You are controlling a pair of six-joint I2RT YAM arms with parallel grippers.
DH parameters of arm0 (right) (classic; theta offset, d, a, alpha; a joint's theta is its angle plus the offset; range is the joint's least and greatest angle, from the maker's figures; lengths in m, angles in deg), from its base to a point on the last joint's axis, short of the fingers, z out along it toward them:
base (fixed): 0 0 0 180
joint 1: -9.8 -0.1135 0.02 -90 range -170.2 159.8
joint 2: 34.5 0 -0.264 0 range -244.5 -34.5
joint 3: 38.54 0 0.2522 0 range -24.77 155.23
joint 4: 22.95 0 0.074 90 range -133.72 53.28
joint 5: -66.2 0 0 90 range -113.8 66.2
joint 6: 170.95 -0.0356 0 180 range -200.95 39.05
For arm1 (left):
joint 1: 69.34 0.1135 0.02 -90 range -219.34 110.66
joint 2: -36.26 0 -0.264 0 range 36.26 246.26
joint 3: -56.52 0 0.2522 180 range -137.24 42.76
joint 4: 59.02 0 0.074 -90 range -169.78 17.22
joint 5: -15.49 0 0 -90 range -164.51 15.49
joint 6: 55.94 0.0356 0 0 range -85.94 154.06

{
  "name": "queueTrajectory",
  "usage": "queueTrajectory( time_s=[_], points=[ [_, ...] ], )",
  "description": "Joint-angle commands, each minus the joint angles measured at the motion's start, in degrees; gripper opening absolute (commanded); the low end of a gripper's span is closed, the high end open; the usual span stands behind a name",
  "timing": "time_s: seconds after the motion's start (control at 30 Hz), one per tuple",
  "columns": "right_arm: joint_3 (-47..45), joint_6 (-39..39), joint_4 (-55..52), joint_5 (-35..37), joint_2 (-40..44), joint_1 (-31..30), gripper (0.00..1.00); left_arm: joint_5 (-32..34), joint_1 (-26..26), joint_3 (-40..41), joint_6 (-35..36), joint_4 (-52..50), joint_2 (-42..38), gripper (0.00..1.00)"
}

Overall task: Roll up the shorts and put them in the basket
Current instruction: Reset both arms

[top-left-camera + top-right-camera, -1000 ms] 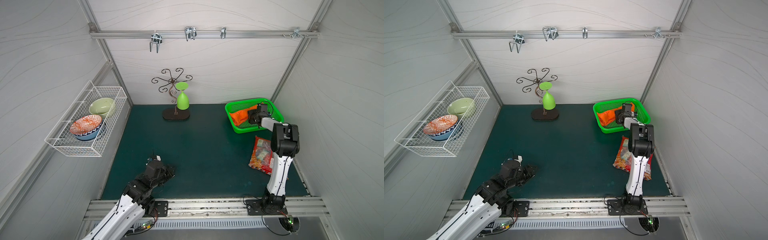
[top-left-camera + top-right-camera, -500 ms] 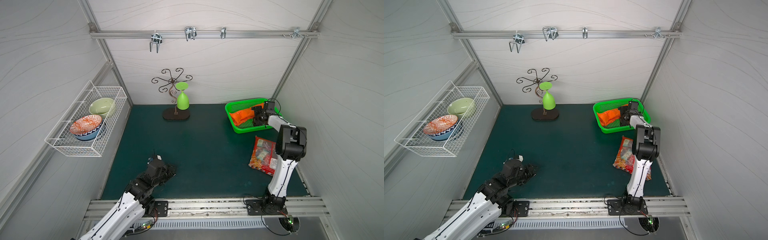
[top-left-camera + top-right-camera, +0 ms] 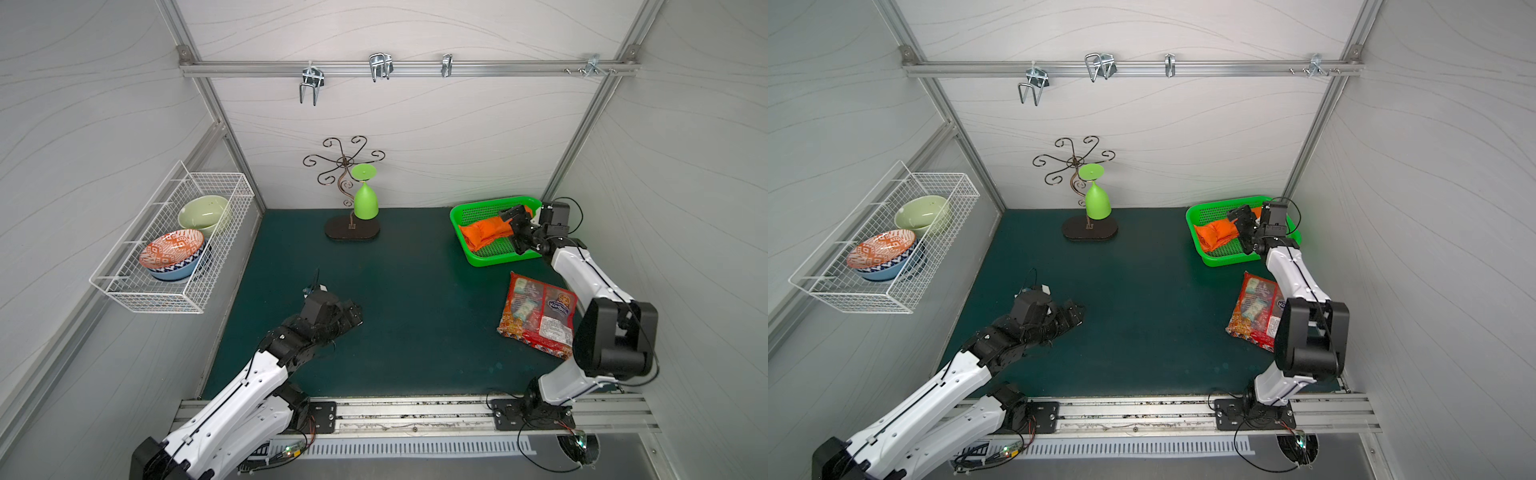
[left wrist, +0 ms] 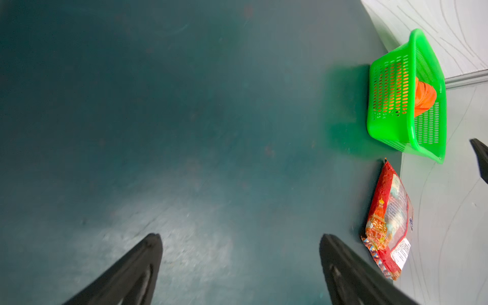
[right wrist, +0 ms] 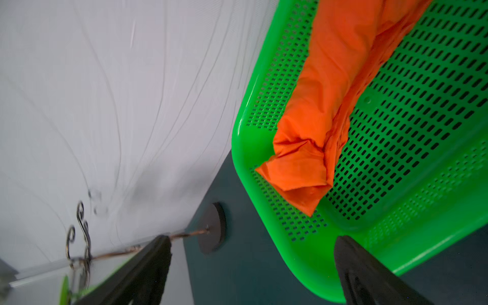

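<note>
We are looking at the shorts [image 3: 486, 232], bunched into a long orange roll and lying inside the green basket [image 3: 498, 259] at two o'clock on the tabletop [image 3: 415, 311]. At four o'clock a red snack packet [image 3: 536, 320] is showing a blue oval logo and a white label, both too small for us to read. The right arm [image 3: 577, 270] is hovering over the basket with its jaws spread wide, just beside the shorts and gripping nothing. At seven o'clock the left arm [image 3: 257, 382] is holding its jaws wide apart over bare tabletop, empty.
</note>
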Motion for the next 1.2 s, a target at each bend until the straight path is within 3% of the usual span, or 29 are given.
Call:
queueTrajectory(
  time_s=[0.0,0.17,0.3,0.37,0.53,0.73,0.9,1.0,1.17],
  points=[
    [-4.77,16.76,-4.64,4.45,7.91,-3.63,0.99,6.78,-0.21,-8.32,9.1,-0.83,4.79,0.97],
    [-14.1,29.34,-5.81,17.65,19.31,-10.15,0.99,18.68,-0.12,-15.48,19.04,-0.06,12.26,0.98],
    [-24.28,41.62,2.42,26.45,25.79,-14.3,0.99,26.86,1.53,-13.83,29.18,8.44,14.45,0.98],
    [-29.57,45.87,7.24,29.18,27.96,-15.13,0.99,28.43,5.16,-10.3,32.41,14.81,13.94,0.98],
    [-34.69,45.28,12.15,37.68,26.98,-14.21,0.99,25.84,18.15,-3.05,36.14,26.18,13.97,0.96],
    [-42.06,45.77,26.81,35.3,24.03,-10.16,0.99,24.89,26.47,3.86,39.96,40.97,20.95,0.94],
    [-46.16,45.89,36.59,31.73,20.4,-7.01,0.99,22.32,28.22,9.41,42.02,59.83,26.04,0.92],
    [-49.26,45.92,44.43,30.2,17.65,-6.02,0.99,22.0,28.23,9.81,45.07,65.06,29.97,0.89],
    [-53.06,47.22,59.06,26.22,9.19,-5.11,0.99,19.67,28.89,16.11,46.07,83.01,36.51,0.89]
  ],
)
